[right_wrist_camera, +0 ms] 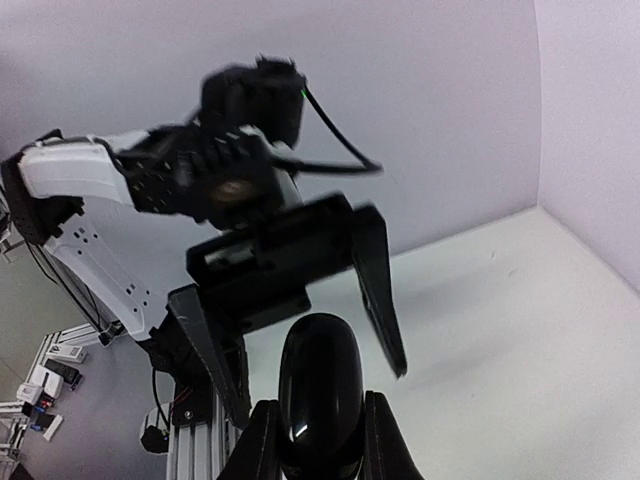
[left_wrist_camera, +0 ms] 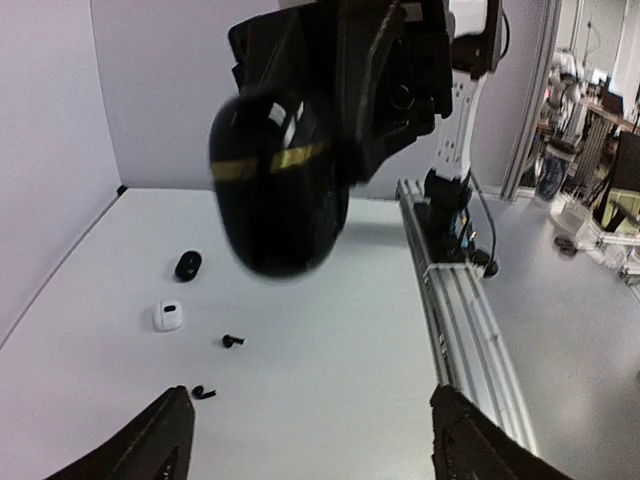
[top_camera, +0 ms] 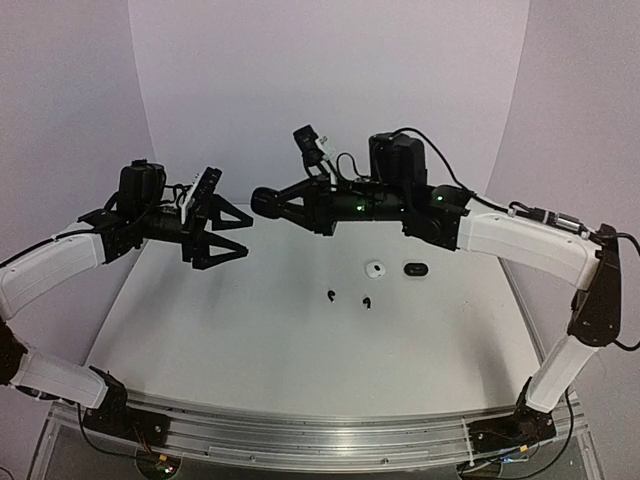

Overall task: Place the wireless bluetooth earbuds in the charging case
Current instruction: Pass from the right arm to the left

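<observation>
Top external view: the bench [top_camera: 200, 330] lies bare across its near and 9 o'clock parts, with walls close at 12, 9 and 3 o'clock. Both arms hang above it, nose to nose. The left end effector [top_camera: 232, 232] gapes wide and holds nothing. The right end effector [top_camera: 278, 206] is pinched narrow on one end of a black charging case with a gold band [left_wrist_camera: 280, 190], which is carried in mid-air and points toward 9 o'clock. On the bench a white charging case [top_camera: 375, 268] has a second black case [top_camera: 415, 268] at its 3 o'clock. A black earbud [top_camera: 366, 301] lies at its 6 o'clock and a second black earbud [top_camera: 331, 294] at 8 o'clock, both loose and outside any case. As I judge it, the end grip is shallow, so the smooth case could twist or drop. The two end effectors are also near enough to clash.
</observation>
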Robot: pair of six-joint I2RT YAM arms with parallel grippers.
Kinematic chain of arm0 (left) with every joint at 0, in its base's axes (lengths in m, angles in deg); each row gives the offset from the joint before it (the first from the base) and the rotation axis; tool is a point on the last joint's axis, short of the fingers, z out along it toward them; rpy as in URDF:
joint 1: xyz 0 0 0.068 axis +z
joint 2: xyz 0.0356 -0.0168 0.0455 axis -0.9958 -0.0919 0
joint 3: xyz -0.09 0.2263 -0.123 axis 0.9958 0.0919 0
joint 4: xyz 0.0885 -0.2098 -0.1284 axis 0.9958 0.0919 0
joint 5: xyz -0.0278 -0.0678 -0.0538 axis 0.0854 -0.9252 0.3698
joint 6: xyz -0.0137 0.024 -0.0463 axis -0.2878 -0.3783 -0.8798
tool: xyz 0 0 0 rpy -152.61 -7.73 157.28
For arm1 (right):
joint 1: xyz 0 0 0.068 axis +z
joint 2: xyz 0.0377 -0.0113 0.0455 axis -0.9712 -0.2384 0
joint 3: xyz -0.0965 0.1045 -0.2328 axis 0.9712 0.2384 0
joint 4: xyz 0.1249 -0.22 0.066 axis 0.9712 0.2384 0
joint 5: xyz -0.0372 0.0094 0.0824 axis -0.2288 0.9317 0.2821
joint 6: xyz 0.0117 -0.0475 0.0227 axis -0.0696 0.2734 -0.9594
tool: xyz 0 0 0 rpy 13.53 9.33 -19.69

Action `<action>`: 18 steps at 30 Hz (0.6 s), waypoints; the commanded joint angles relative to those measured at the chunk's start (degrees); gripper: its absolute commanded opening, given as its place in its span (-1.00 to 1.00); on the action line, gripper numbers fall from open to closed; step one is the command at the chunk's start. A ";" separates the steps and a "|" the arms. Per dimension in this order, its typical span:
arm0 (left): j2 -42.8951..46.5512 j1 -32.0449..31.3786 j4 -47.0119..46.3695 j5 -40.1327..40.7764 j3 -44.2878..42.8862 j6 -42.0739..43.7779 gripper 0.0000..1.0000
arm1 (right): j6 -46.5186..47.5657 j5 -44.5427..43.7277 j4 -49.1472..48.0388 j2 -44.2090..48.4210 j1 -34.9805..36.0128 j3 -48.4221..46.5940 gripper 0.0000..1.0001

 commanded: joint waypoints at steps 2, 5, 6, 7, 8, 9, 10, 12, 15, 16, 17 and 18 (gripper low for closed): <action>4.67 -3.10 -20.05 -2.31 2.71 -24.66 0.36 | 8.06 -0.31 -6.09 2.87 1.64 0.44 -1.00; 2.49 -4.66 -18.03 -0.05 -0.94 -26.07 0.27 | 10.18 -1.23 -6.32 2.87 2.90 0.03 -1.00; 1.92 -4.91 -17.92 0.18 -1.55 -26.72 0.26 | 10.79 -1.56 -6.36 2.83 3.30 -0.17 -1.00; 1.85 -5.25 -18.59 0.39 -1.74 -27.14 0.26 | 11.22 -1.75 -6.36 2.73 3.68 -0.44 -1.00; 1.98 -5.58 -19.30 0.42 -1.59 -27.15 0.25 | 11.56 -1.93 -6.36 2.69 3.94 -0.58 -1.00; 2.27 -6.00 -19.99 0.55 -1.30 -26.99 0.24 | 11.71 -2.05 -6.36 2.69 4.06 -0.64 -1.00; 2.61 -6.41 -20.34 0.73 -0.92 -26.38 0.22 | 11.80 -2.12 -6.36 2.73 4.16 -0.70 -1.00; 3.18 -7.01 -20.49 1.63 -0.44 -25.57 0.15 | 11.81 -2.09 -6.36 2.91 4.35 -0.69 -1.00; 3.23 -7.16 -20.58 2.84 -0.68 -25.00 0.04 | 11.97 -1.60 -6.32 2.88 4.54 -0.52 -1.00; 3.21 -7.16 -20.56 2.90 -0.94 -24.47 0.04 | 11.92 -1.56 -6.28 2.80 4.54 -0.37 -1.00; 3.23 -7.18 -20.55 2.90 -1.23 -23.87 0.04 | 11.84 -1.52 -6.28 2.77 4.56 -0.19 -1.00; 3.29 -7.14 -20.59 2.89 -1.43 -23.21 0.03 | 11.77 -1.59 -6.27 2.78 4.57 -0.03 -1.00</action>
